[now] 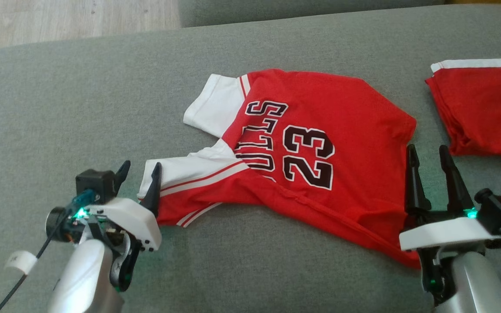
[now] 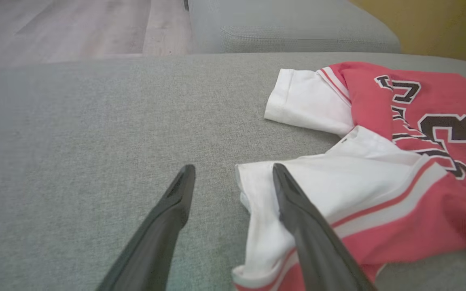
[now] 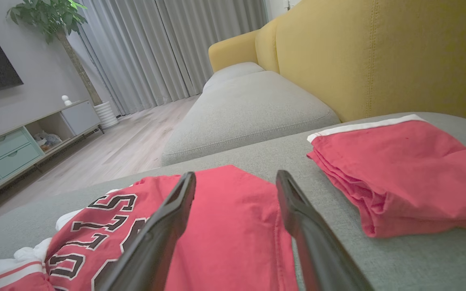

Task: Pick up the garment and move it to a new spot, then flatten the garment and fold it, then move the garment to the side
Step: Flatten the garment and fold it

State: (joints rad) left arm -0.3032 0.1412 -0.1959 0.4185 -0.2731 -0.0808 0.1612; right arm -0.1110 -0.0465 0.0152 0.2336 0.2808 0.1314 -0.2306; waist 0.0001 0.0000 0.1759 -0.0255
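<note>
Left pincer (image 1: 140,169): dark fingers spread wide, nothing held. One finger over sleeve edge of red sports shirt with white sleeves and black 23 (image 1: 320,113), other over bare grey cloth couch seat (image 1: 59,108). Right pincer (image 1: 428,151): wide open too, empty, by shirt's bottom corner.

Good way, I think – go down slow, nip cloth edge at both ends, pull apart gently so shirt goes flat.

Shirt lies mid-seat. Far side smooth – near side bunched, rolled over. Folded red cloth with white band (image 1: 485,108) well apart, right.

Red jersey (image 1: 320,130) (white sleeves, number 23), partly folded, flat on grey cushion (image 1: 59,108)
</note>
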